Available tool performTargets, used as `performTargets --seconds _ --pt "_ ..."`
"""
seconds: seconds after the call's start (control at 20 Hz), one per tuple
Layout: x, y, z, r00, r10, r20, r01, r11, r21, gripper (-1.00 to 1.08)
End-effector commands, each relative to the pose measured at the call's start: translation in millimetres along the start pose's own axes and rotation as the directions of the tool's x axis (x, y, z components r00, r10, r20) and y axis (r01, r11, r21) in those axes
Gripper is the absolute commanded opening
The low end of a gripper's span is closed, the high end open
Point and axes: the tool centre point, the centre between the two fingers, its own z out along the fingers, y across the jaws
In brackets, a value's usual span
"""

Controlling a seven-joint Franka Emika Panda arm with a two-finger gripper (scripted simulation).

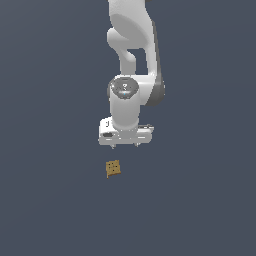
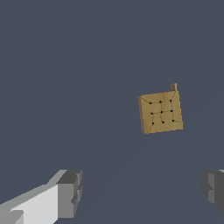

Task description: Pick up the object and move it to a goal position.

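The object is a tiny tan-brown square block with small dark dots on its face. It lies on the dark grey floor, in front of and slightly to the exterior view's left of the white gripper. The gripper hangs above the floor with its short fingertips wide apart and nothing between them. In the wrist view the block lies apart from the gripper, beyond the gap between the two grey fingers, and touches neither.
The white arm rises behind the gripper toward the top of the exterior view. The flat dark grey floor shows all around.
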Motion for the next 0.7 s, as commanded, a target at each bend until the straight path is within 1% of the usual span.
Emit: performTargets --seconds 0.0,0.3,0.65 --pt "9 9 10 1.0 -0.02 0.0 0.02 1.0 0.001 1.0" --pt "33 34 39 0.997 -0.076 -0.001 0.076 0.997 0.006 1.0" --pt "48 54 63 0.993 -0.118 -0.004 0.118 0.993 0.012 1.0"
